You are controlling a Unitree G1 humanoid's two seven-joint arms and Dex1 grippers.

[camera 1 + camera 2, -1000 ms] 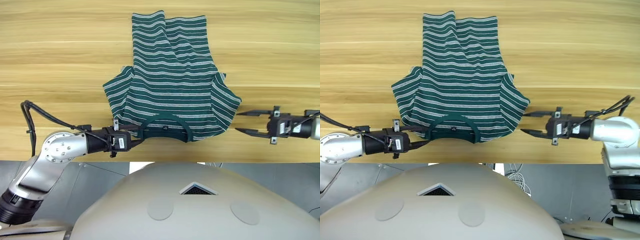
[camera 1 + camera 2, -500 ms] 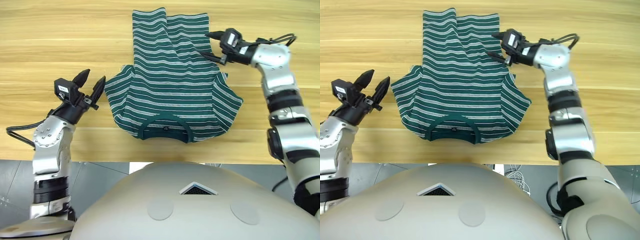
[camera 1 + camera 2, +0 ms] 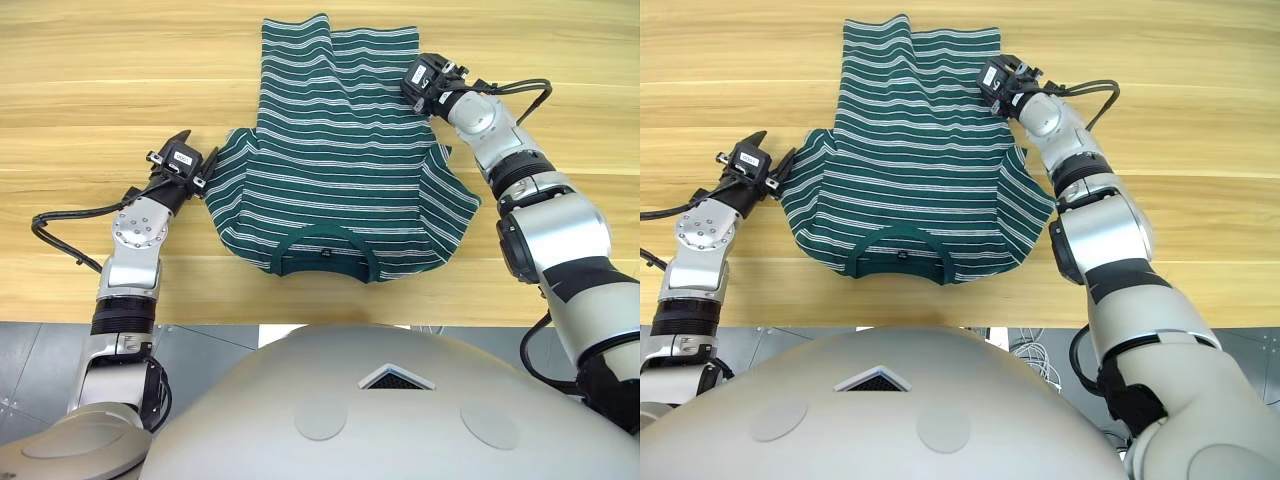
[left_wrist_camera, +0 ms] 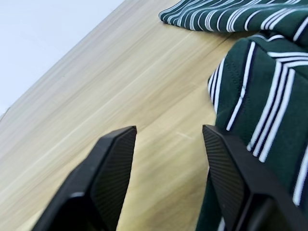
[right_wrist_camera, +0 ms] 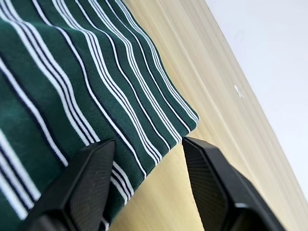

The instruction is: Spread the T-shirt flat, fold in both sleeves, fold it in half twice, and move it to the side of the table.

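A dark green T-shirt (image 3: 340, 160) with white stripes lies rumpled on the wooden table (image 3: 100, 80), collar (image 3: 325, 250) toward me and hem at the far side. Both sleeves are bunched against the body. My left gripper (image 3: 200, 146) is open at the edge of the left sleeve (image 3: 232, 165). In the left wrist view its fingers (image 4: 113, 159) straddle bare wood, with the sleeve (image 4: 260, 96) against one finger. My right gripper (image 3: 412, 92) is open over the shirt's far right side edge. In the right wrist view its fingers (image 5: 211, 178) straddle that striped edge (image 5: 159, 110).
Bare table extends to the left, right and far side of the shirt. The table's front edge (image 3: 200, 322) runs just below the collar.
The left gripper left the collar area and swung out to the left sleeve, now open. The right gripper moved from the front right to the shirt's far right edge.
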